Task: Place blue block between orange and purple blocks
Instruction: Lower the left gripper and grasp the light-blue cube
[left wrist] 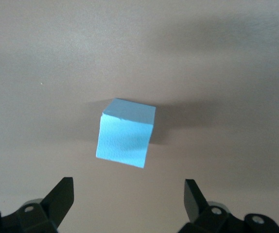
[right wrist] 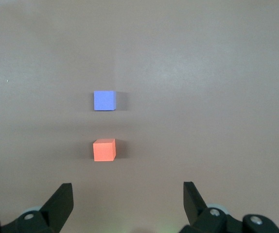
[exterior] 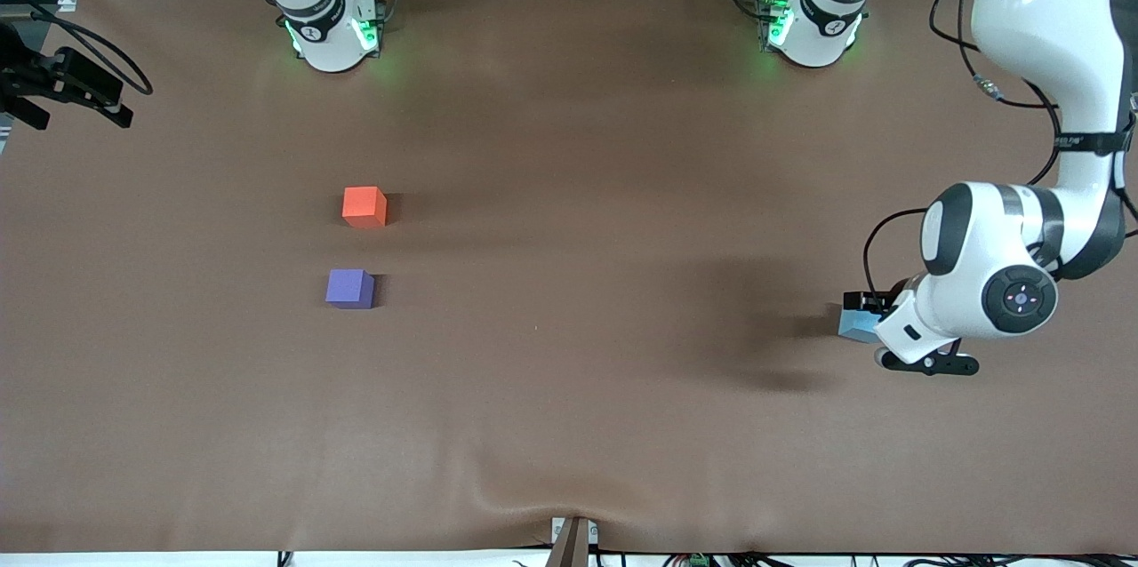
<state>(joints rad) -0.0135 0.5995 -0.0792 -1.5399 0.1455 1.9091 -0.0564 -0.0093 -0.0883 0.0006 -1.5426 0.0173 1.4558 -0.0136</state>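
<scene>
The blue block (exterior: 855,326) lies on the brown table toward the left arm's end, partly covered by the left arm's hand. In the left wrist view the blue block (left wrist: 126,138) lies ahead of my open left gripper (left wrist: 128,187), not between its fingers. The orange block (exterior: 364,206) and the purple block (exterior: 349,289) lie toward the right arm's end, the purple one nearer the front camera, with a gap of about one block between them. My right gripper (right wrist: 128,190) is open and empty above the table, and its view shows the orange block (right wrist: 104,149) and the purple block (right wrist: 104,100).
My black right gripper (exterior: 62,83) juts over the table's edge at the right arm's end. A small bracket (exterior: 573,539) stands at the table's front edge. The two arm bases (exterior: 331,29) (exterior: 811,25) stand along the back edge.
</scene>
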